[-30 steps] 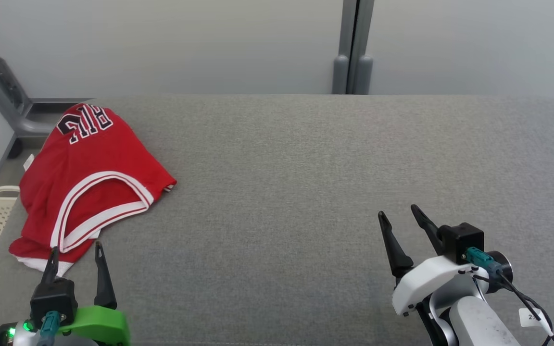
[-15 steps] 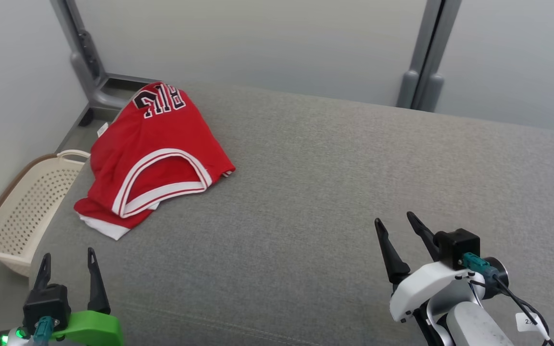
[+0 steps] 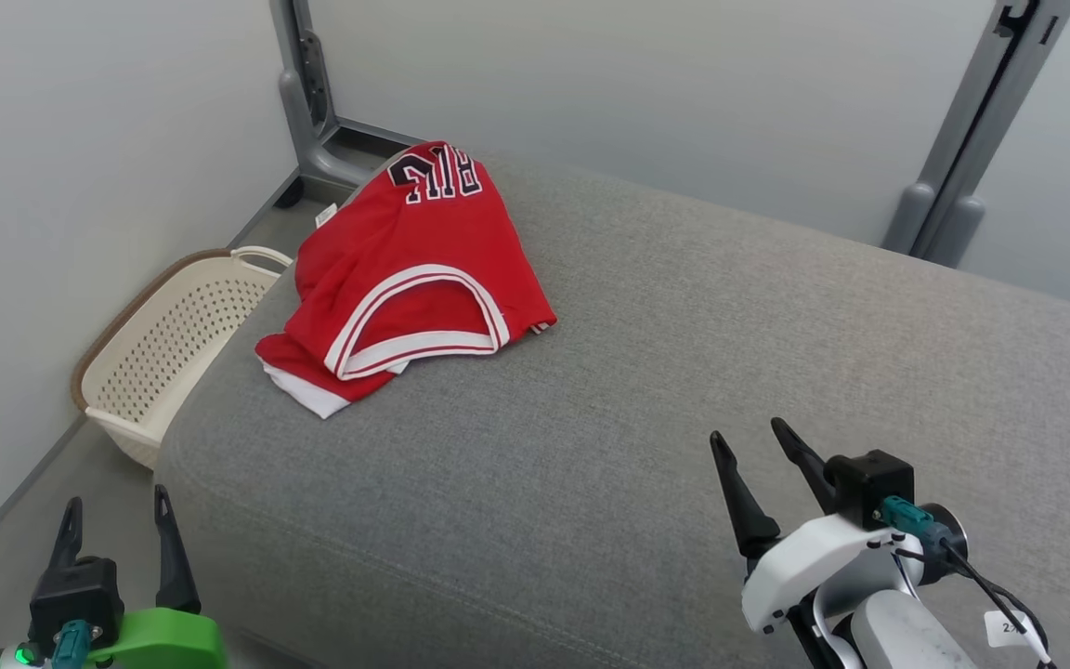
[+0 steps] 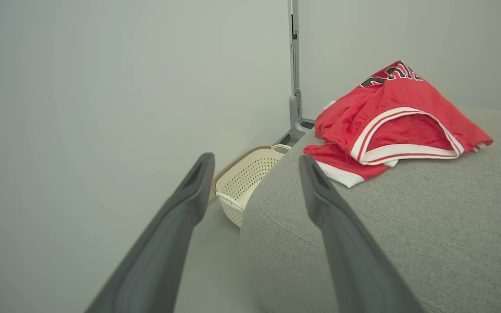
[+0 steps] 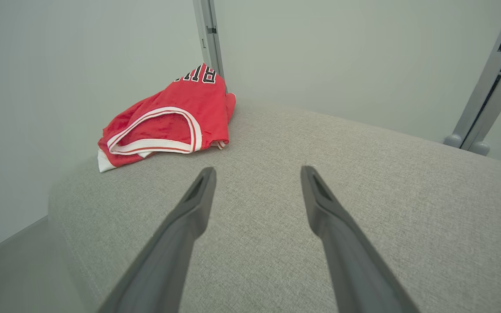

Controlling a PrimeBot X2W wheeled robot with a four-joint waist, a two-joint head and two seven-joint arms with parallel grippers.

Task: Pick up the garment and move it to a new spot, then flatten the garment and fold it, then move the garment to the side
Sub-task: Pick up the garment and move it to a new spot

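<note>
The robot has turned to face the red shirt [image 3: 414, 269], ready to grab it; the left tool [image 3: 116, 500] and right tool [image 3: 747, 432] are open and empty.

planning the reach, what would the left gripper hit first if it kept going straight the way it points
Probably the cream perforated plastic basket on the floor: it sits between the open left gripper's fingertips, beside the grey fabric cushion's rounded end. The red jersey lies right of that line. Depth is unclear.
</note>
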